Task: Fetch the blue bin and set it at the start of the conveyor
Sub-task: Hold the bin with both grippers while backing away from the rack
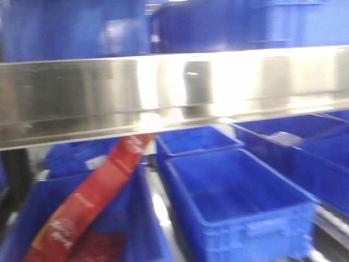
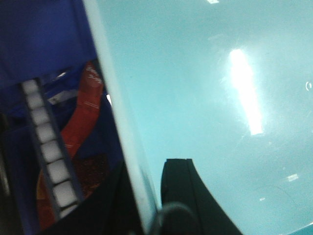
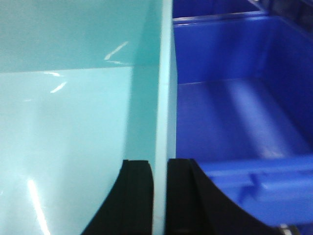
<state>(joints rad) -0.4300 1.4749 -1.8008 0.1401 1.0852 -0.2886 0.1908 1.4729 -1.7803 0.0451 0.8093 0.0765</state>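
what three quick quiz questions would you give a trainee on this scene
1. True or false: the right gripper has one finger on each side of the pale bin wall.
2. In the front view, the steel rail runs where relative to the dark blue bins? A above, B below, C beside.
3. How many grippers clamp the bin?

Key: 1 true. 2 A. 3 two; the left gripper straddles the wall as well.
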